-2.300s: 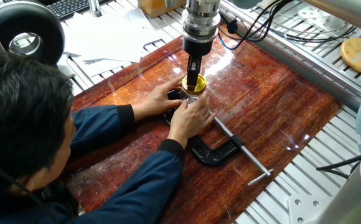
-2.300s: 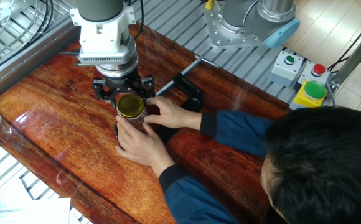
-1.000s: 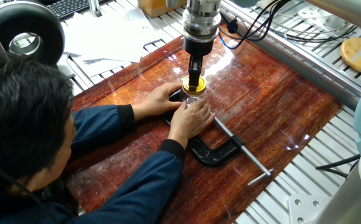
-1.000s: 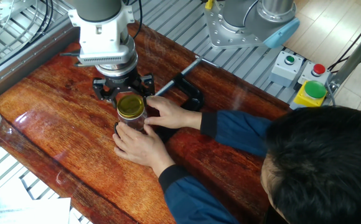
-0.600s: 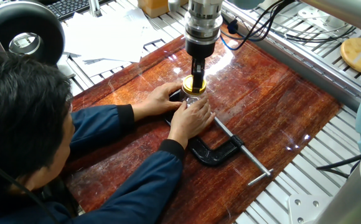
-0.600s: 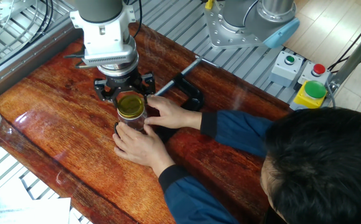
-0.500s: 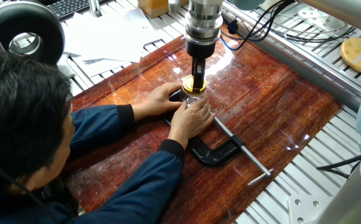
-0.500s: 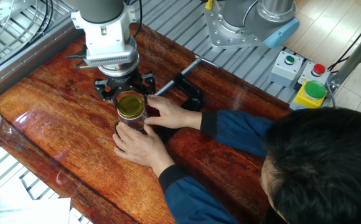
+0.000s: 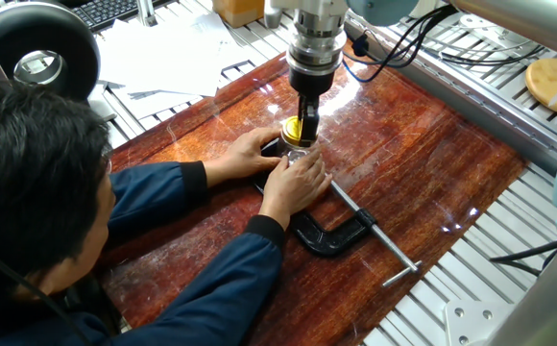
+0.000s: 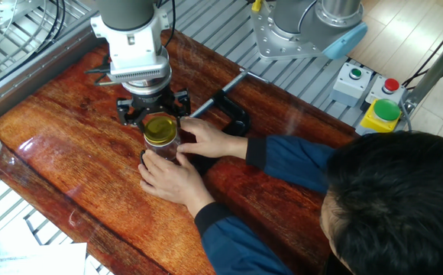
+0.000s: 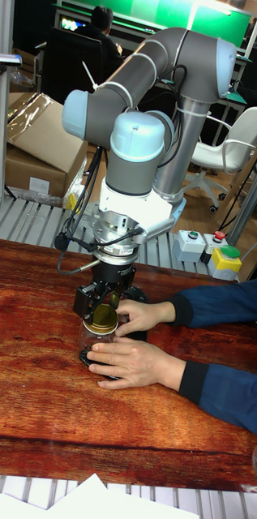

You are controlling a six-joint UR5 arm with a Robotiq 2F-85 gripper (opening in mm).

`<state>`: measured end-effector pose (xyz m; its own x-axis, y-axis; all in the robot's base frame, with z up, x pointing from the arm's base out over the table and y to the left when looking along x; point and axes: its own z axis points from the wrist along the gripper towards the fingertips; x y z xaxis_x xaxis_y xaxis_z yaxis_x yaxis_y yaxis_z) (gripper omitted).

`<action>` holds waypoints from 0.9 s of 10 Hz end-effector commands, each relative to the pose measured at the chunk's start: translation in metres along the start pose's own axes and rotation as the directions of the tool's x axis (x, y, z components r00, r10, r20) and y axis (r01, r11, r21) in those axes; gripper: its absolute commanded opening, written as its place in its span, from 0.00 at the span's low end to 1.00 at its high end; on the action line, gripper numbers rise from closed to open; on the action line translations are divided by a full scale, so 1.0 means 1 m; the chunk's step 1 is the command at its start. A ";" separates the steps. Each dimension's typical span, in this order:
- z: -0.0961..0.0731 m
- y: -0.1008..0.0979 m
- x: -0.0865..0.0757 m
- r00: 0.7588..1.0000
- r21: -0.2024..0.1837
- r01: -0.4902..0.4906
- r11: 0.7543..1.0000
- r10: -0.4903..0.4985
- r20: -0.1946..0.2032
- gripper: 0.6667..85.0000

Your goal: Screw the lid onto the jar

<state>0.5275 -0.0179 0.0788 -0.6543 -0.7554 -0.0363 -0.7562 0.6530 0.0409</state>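
**Fixed views: lid on jar, gripper above it**

One fixed view: we see the shiny yellow round lid point(image 9: 299, 133) on the small clear glass jar point(image 9: 296, 152), steadied by a person's hands point(image 9: 294, 185). The black two-finger gripper point(image 9: 304, 126) reaches it.

Other fixed view: the gripper's fingers point(image 10: 173, 104) flank the lid; we cannot tell if they squeeze. Next, we think, turning.

Tall fixed view: hands partly hide the jar.

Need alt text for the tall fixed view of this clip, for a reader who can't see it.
A grey UR5 arm reaches down so its gripper sits right over the yellow lid on a clear glass jar, which a person in blue sleeves steadies with both hands on a reddish wooden table. Whether the jaws grip the lid cannot be told.
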 end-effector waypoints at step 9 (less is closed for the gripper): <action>-0.008 -0.005 -0.003 1.000 0.004 0.010 1.000 -0.010 -0.004 0.83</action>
<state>0.5292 -0.0212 0.0847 -0.6449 -0.7639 -0.0238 -0.7641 0.6439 0.0391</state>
